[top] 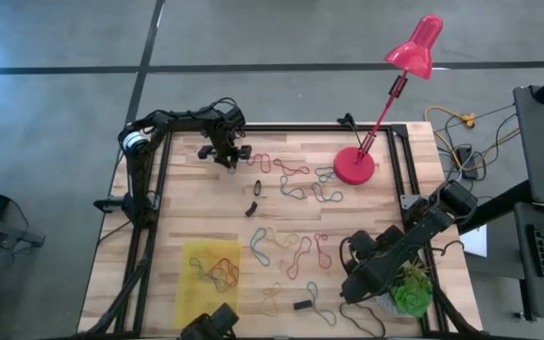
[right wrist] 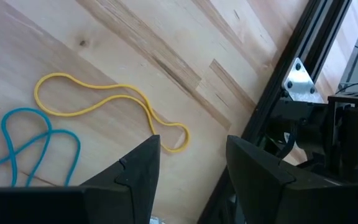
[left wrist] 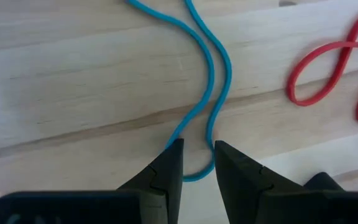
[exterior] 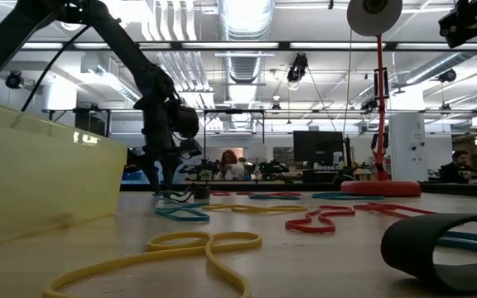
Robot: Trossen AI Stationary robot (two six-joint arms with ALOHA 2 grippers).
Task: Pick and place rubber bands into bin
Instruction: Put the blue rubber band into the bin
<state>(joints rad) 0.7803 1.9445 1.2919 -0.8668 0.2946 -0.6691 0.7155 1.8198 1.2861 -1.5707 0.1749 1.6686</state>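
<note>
My left gripper point(top: 226, 154) points down at the table's far left and is open by a narrow gap. Its fingertips point(left wrist: 174, 152) stand on either side of the near end of a blue rubber band point(left wrist: 211, 74), which lies flat on the wood. A red band point(left wrist: 328, 68) lies beside it. My right gripper point(right wrist: 191, 155) waits open above the near right part of the table, over a yellow band point(right wrist: 104, 102) and a blue one point(right wrist: 36, 143). The yellow bin point(top: 196, 283) at the near left holds several bands point(top: 220, 272). Many more bands point(top: 291, 250) lie across the table. My left gripper comes at the blue band from above. The band's rounded end point(left wrist: 194, 177) shows in the gap between the two fingers, and both strands run in under the fingertips. I cannot tell whether the fingers touch it. The band lies slack on the table.
A pink desk lamp point(top: 355, 166) stands at the far right and a potted green plant point(top: 410, 298) at the near right corner. Small dark blocks point(top: 252, 194) point(top: 302, 304) lie among the bands. A black loop point(exterior: 445, 244) stands near the low camera.
</note>
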